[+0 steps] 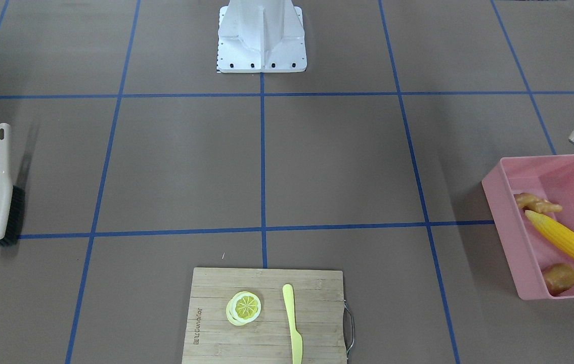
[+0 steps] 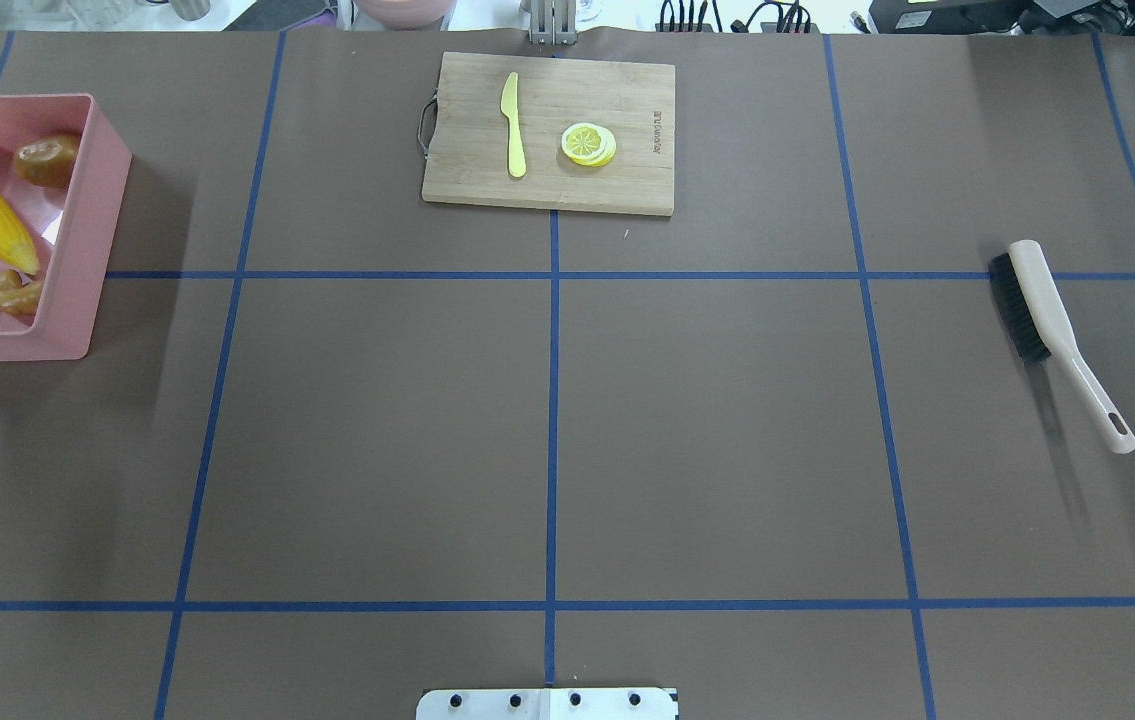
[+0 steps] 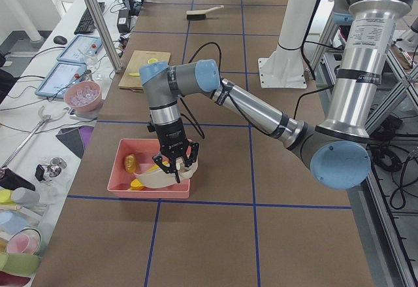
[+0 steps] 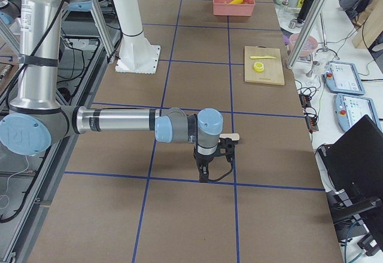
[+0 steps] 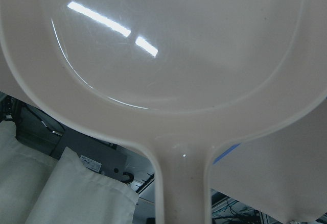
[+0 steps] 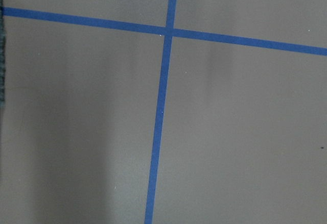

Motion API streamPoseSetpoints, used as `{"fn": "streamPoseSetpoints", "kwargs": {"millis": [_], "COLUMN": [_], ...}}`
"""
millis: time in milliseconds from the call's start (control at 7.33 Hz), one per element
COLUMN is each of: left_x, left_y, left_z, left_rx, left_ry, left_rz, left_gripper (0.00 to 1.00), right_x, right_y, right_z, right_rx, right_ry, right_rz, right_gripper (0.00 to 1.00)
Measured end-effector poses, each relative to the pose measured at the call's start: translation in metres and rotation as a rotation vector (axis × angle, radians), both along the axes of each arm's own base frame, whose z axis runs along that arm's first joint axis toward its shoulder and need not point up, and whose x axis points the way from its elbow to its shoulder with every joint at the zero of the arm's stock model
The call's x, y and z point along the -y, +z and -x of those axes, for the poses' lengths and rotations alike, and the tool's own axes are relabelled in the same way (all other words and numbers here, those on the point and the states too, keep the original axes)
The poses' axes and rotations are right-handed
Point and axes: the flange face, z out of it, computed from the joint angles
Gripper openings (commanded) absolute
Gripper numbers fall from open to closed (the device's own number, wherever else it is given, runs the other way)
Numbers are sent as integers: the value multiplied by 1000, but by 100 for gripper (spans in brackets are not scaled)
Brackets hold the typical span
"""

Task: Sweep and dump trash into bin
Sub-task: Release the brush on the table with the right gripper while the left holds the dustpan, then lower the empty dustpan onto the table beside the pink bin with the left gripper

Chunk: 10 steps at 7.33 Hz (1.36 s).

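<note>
Exterior left view: the beige dustpan (image 3: pixel 159 179) sits tilted at the left gripper (image 3: pixel 175 168), over a wall of the pink bin (image 3: pixel 130 189).

All the trash lies inside the bin (image 1: pixel 506 237). The corn cob (image 1: pixel 562 239) lies diagonally, its pointed end just beside the ginger root (image 1: pixel 534 202), and the potato (image 1: pixel 560 278) is in the corner farther from the robot. The left fingers are clamped on the dustpan handle. The right gripper (image 4: pixel 209 173) points down at the table near the brush (image 1: pixel 1 197), well apart from the bin, and its fingers are open. A lemon slice (image 1: pixel 244 307) and a knife (image 1: pixel 292 318) rest apart on the cutting board (image 1: pixel 317 328).
</note>
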Motion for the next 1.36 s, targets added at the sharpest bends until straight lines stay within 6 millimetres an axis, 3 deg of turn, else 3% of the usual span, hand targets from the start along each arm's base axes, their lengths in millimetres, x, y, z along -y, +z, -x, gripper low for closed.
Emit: {"fn": "streamPoseSetpoints", "kwargs": {"millis": [273, 682, 1091, 1227, 1364], "left_x": [-9, 4, 21, 25, 29], "left_y": [-22, -51, -84, -96, -108], "left_z": [33, 27, -22, -41, -73], "left_rx": [-76, -292, -483, -532, -590], "left_ry": [-49, -144, -343, -343, -293], "left_rz": [-129, -332, -336, -327, -325], "left_gripper": [0, 0, 0, 0, 0], "right_x": [-1, 3, 5, 4, 2], "right_y": [0, -5, -9, -7, -5], "right_z": [1, 2, 2, 2, 1], "right_rx": [5, 6, 7, -1, -6], "right_ry": [0, -2, -5, -5, -5], "right_rz": [-1, -14, -23, -21, -18], "right_gripper": [100, 100, 100, 100, 100]}}
